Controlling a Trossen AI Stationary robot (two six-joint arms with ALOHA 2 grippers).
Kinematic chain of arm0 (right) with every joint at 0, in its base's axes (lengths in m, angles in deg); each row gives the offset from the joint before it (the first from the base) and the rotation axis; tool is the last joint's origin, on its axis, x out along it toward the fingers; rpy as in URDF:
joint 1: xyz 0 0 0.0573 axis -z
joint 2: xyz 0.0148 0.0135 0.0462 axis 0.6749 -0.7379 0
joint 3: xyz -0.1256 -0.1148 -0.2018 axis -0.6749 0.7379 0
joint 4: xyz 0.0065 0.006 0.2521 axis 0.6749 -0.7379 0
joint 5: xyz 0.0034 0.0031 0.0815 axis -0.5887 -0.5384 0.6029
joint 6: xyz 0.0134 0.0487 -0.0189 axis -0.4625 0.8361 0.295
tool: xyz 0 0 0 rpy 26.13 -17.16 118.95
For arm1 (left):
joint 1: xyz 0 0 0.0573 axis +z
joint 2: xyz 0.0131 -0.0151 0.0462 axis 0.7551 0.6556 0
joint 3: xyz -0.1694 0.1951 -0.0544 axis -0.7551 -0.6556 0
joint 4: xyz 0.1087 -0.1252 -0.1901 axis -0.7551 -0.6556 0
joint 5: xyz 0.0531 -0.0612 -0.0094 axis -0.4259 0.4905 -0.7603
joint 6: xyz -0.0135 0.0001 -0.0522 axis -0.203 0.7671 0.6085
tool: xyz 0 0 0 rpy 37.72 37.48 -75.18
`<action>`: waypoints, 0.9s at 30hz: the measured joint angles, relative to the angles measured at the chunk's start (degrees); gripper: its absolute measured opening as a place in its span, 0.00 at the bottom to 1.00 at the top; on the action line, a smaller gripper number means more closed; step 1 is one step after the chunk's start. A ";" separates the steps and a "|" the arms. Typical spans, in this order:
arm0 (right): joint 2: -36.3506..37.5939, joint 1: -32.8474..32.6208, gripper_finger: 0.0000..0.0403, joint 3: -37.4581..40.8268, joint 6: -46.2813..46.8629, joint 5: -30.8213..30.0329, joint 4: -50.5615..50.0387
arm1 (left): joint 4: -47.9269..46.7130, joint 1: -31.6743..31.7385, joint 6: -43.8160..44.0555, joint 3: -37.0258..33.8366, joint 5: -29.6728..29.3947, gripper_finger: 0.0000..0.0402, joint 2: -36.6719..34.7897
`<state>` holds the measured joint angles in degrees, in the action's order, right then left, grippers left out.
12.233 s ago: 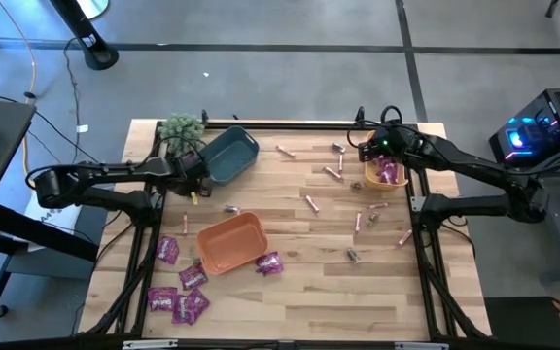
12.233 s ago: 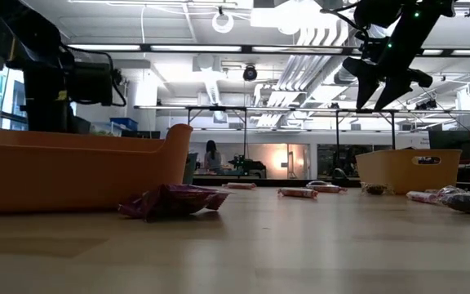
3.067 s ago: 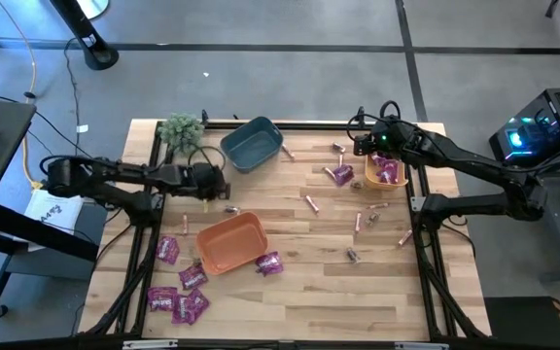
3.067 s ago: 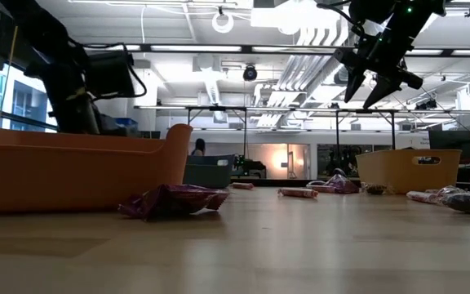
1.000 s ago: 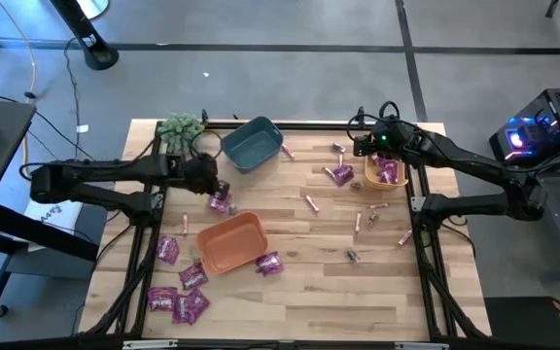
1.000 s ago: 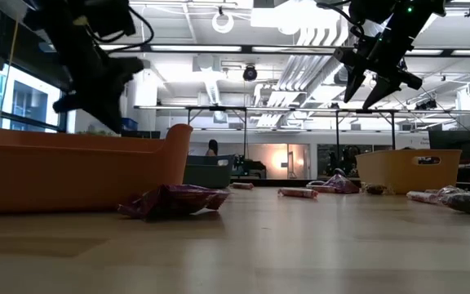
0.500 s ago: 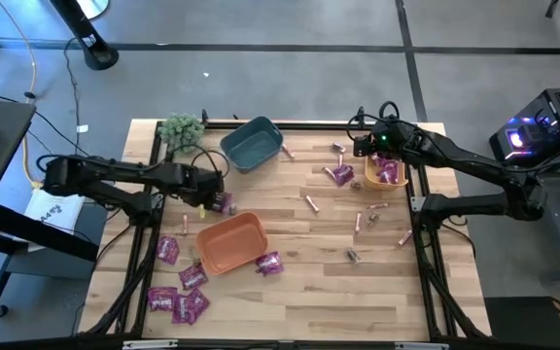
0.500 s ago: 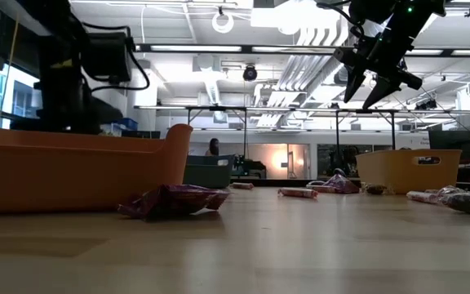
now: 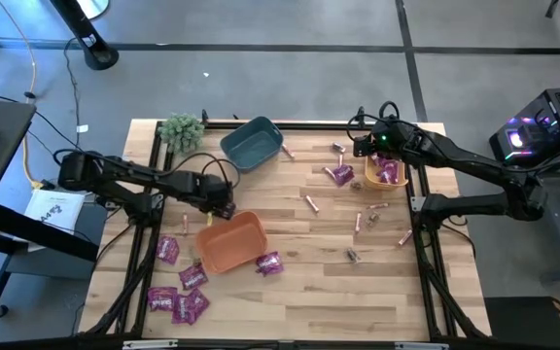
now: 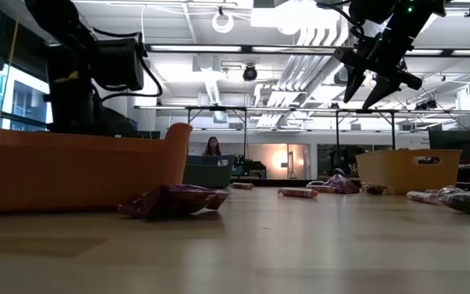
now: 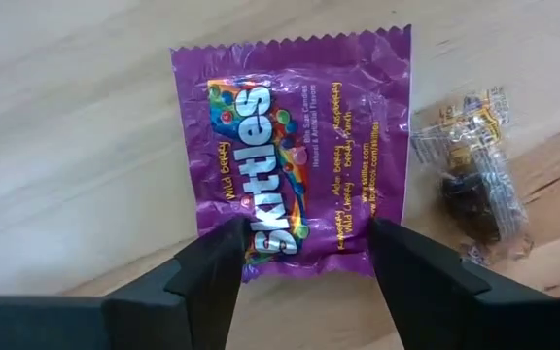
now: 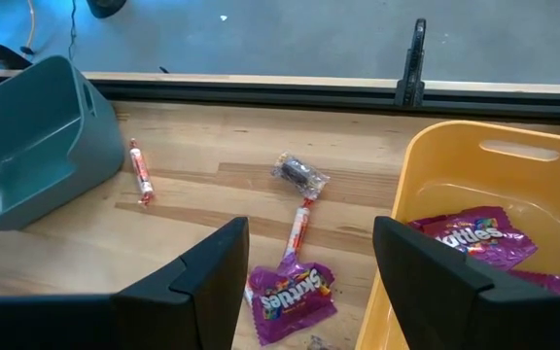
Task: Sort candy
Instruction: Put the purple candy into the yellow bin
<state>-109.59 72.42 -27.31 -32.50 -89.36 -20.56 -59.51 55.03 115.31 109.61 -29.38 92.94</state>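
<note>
Three bins stand on the table: one teal point(image 9: 251, 144); one orange point(image 9: 231, 242); one yellow point(image 9: 381, 173); two arms reach in; one green plant ball point(image 9: 181, 128) sits at the far edge.

High view: straight down over the whole bench point(image 9: 290, 292). Low view: bench-top level, facing across into the room. Left wrist view: very close, just above a purple packet point(image 11: 295, 156) ahead of the left gripper point(image 11: 299, 282). Right wrist view: farther off, slanting down past the right gripper point(image 12: 309, 277). It shares the yellow bin point(image 12: 474, 194) with high and low views.
</note>
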 joint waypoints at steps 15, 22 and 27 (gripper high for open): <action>-0.01 0.00 0.54 0.00 0.50 0.13 -0.30 | -2.37 -2.77 -3.45 0.23 -7.27 0.03 2.79; -0.01 0.00 0.54 0.00 0.48 0.16 -0.28 | -4.38 -3.44 -3.15 3.86 -8.57 0.00 -4.69; 0.92 0.02 0.54 0.00 -1.79 2.82 0.89 | -3.56 -3.39 -6.95 8.42 -12.76 0.00 -10.79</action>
<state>-108.67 72.44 -27.31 -34.29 -86.54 -19.66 -63.06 51.64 108.35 118.03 -42.15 82.14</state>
